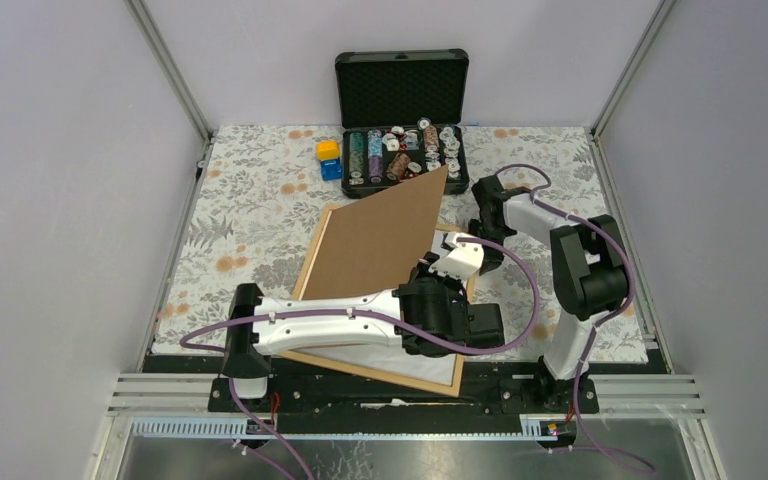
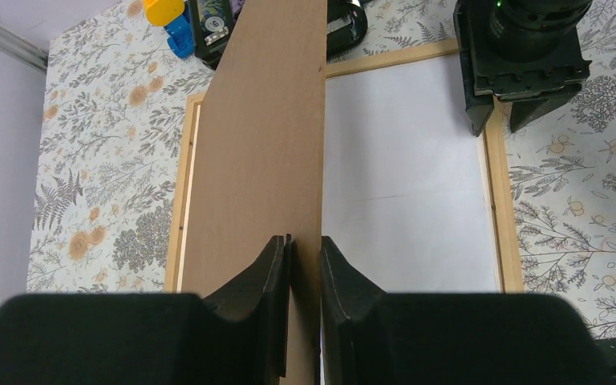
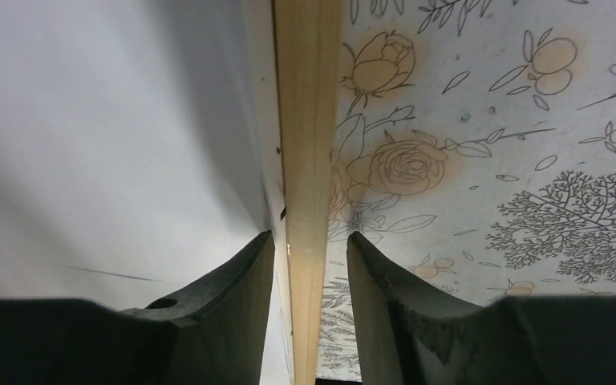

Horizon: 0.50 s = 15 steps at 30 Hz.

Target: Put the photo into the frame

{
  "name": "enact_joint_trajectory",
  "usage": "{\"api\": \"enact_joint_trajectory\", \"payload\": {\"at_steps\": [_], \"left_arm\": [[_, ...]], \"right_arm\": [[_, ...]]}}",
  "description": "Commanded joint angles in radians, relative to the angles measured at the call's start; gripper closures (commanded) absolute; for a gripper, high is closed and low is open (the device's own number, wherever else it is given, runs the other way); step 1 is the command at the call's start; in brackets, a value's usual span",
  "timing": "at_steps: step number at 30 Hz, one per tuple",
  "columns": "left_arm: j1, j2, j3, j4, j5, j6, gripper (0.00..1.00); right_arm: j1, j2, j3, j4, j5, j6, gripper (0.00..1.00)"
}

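Note:
The frame point(image 1: 380, 372) of light wood lies flat on the floral cloth. A white sheet point(image 2: 405, 176) fills its opening; no printed picture shows, so I cannot tell whether it is the photo. A brown hardboard backing sheet point(image 1: 380, 240) stands tilted over the frame's left half. My left gripper point(image 2: 305, 249) is shut on its near right edge. My right gripper point(image 3: 309, 241) is open and straddles the frame's right rail point(image 3: 309, 120), with a gap on each side. From above, the right gripper point(image 1: 488, 258) sits at that rail just right of the left gripper point(image 1: 438, 262).
An open black case point(image 1: 401, 120) holding poker chips stands at the back middle, with a yellow and a blue block point(image 1: 329, 158) to its left. The floral cloth point(image 1: 250, 200) covers the table. Cage posts and walls close in both sides.

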Motion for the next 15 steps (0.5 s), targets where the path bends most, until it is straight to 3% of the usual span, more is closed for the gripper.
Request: {"api": "enact_joint_trajectory", "payload": {"at_steps": [1, 12, 15], "left_arm": [[0.01, -0.038, -0.008, 0.021, 0.009, -0.041, 0.99], [0.01, -0.039, -0.014, 0.025, 0.009, -0.045, 0.99], [0.01, -0.042, -0.016, 0.025, 0.01, -0.047, 0.99]], "right_arm": [[-0.013, 0.025, 0.058, -0.005, 0.068, -0.009, 0.55], [-0.027, 0.083, 0.107, -0.006, 0.05, -0.009, 0.6], [-0.027, 0.088, 0.107, -0.005, 0.046, -0.008, 0.71]]}}
